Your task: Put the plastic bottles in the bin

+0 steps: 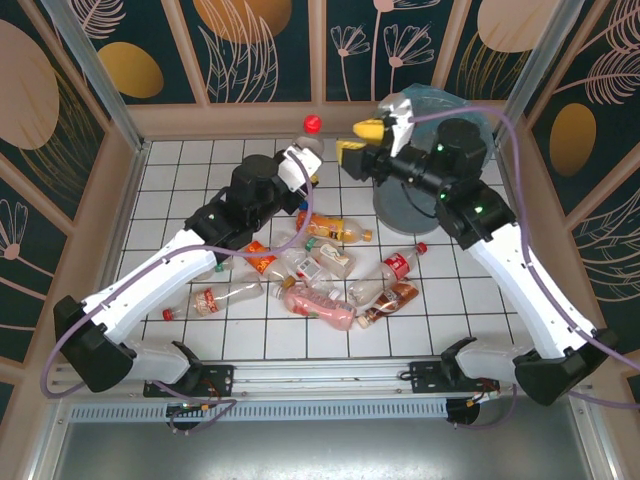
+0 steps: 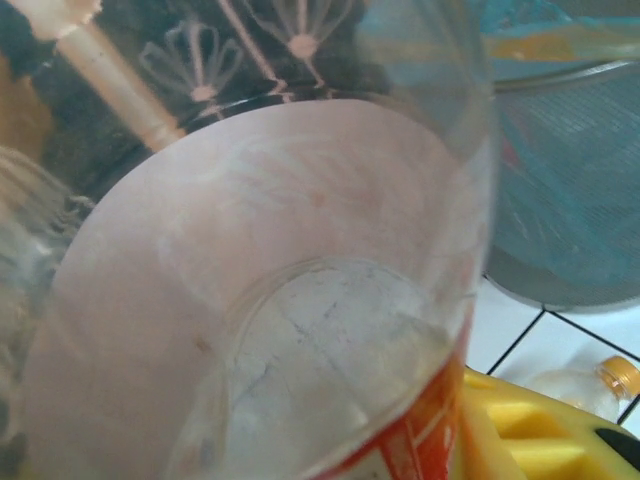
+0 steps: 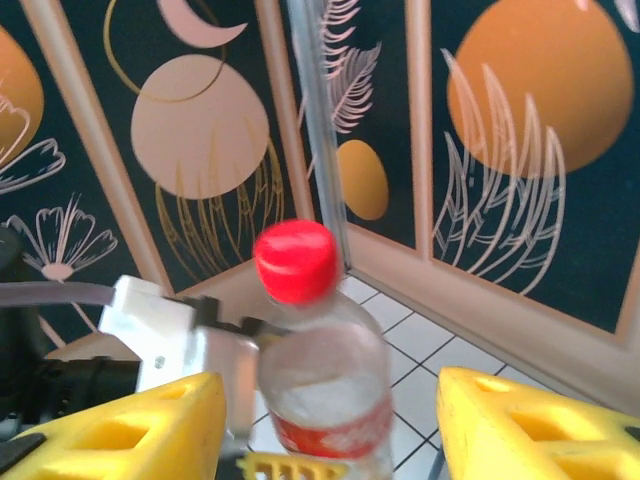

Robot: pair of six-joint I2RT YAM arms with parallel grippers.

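My left gripper [image 1: 303,168] is shut on a clear plastic bottle [image 1: 311,143] with a red cap and a red label, held upright above the back of the table. In the left wrist view this bottle [image 2: 300,330] is very close, with a yellow finger [image 2: 530,430] beside it. My right gripper [image 1: 358,143] faces it from the right, open. Its yellow fingers [image 3: 120,430] are still short of the bottle [image 3: 325,370]. The grey mesh bin [image 1: 397,208] with its blue bag stands at the back right, partly hidden by my right arm. The bin's wall [image 2: 570,200] is near the held bottle.
Several more bottles lie in a pile mid-table: an orange one [image 1: 335,228], a red-labelled one [image 1: 400,265], a pink one [image 1: 320,302] and one at the left [image 1: 215,298]. Patterned walls [image 1: 270,50] close in the table on three sides.
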